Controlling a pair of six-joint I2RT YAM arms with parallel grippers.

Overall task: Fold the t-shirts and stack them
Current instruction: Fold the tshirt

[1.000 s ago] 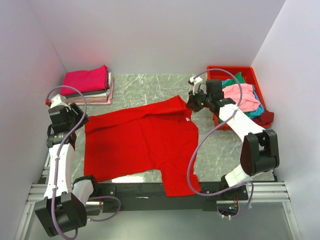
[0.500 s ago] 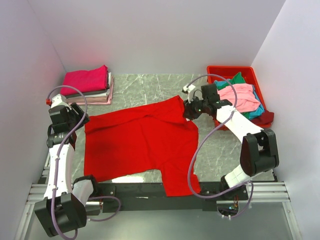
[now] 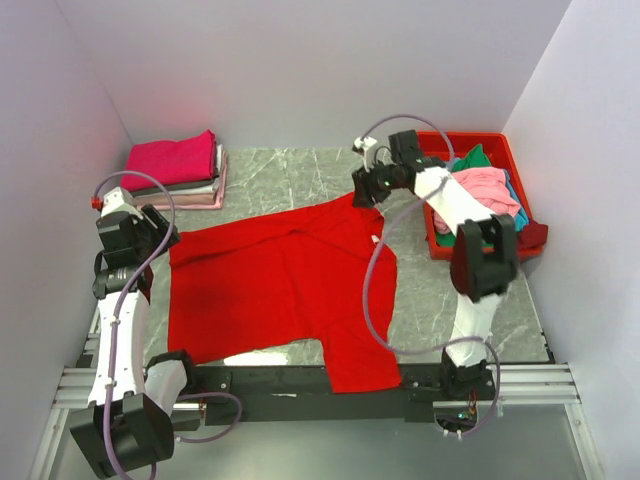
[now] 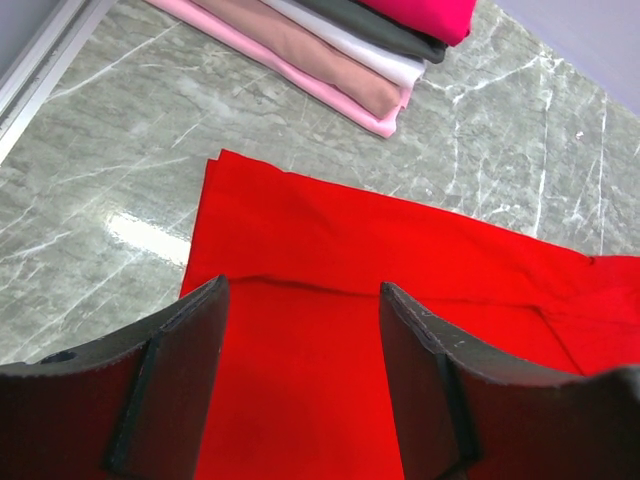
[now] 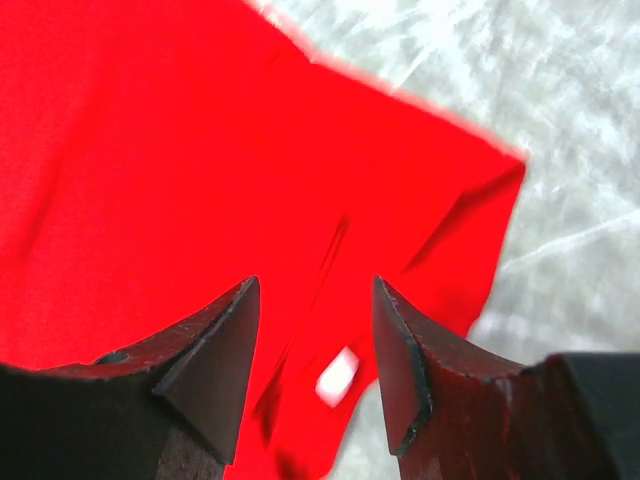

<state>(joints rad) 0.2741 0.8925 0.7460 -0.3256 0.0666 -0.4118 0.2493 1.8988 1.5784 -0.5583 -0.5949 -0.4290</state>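
Your right jaws stand spread with nothing between them, hovering over the far right corner of the red t-shirt (image 5: 150, 150); the wrist view shows a white label (image 5: 338, 375) just below them and bare desk (image 5: 560, 120) beyond the cloth's edge. Your left jaws are spread as well and hold nothing, poised above the shirt's left border, where a shallow crease (image 4: 300, 283) runs across the cloth between the tips. The shirt itself lies opened out over the middle of the desk (image 3: 300, 175), slightly askew, with its near right part reaching past the desk's front edge. To me this looks like the laying-out stage, with the first fold not yet begun. To do it well, bring each pair of jaws down on an outer corner rather than mid-panel, pinch only the top layers you mean to move, and draw the two sides apart evenly so the crease by the left jaws flattens. Lift low, since soft cloth like this will likely sag and drag the rest with it. Keep the right arm (image 3: 440, 195) off the red bin (image 3: 470, 138), which holds the waiting pink (image 3: 485, 192) and teal shirts, and leave room at the far left for the folded stack (image 3: 178, 165).
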